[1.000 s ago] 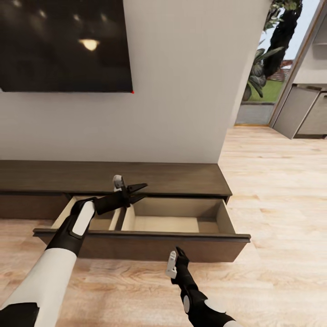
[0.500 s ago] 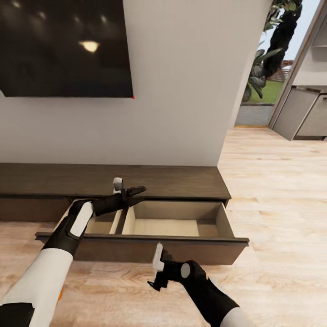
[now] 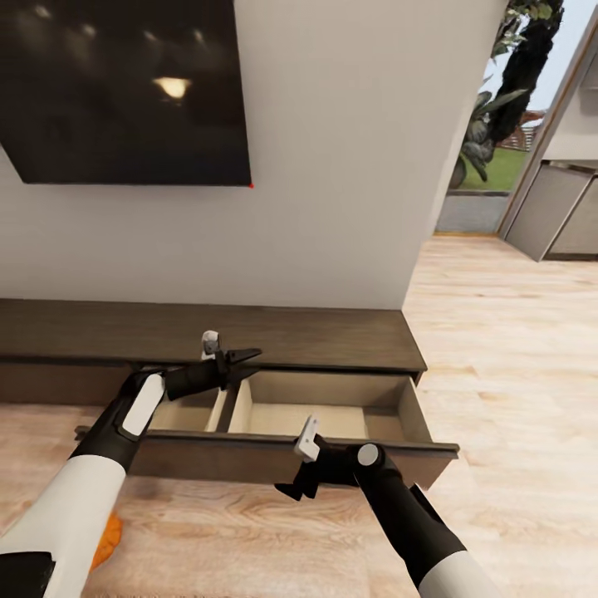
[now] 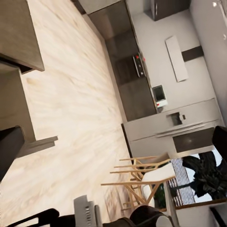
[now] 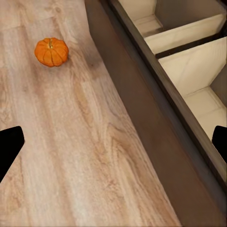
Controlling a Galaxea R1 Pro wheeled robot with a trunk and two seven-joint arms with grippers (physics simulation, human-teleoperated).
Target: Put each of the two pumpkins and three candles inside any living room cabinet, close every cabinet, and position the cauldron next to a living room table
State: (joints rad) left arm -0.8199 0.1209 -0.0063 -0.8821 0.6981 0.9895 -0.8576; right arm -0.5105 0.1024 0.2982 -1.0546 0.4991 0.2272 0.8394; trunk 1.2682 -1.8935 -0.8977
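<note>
Since a second ago my right end effector has swung from pointing up off the floor to lying sideways against the front of the open drawer; my left end effector has barely shifted. I count one pumpkin, one open drawer with two pale compartments, one cabinet, one black screen. The pumpkin sits on the floor, well in front of the drawer, under my left forearm. My left arm reaches over the drawer's left compartment, its fingers spread and empty. My right arm bends in from below; its fingers are spread wide, holding nothing.
</note>
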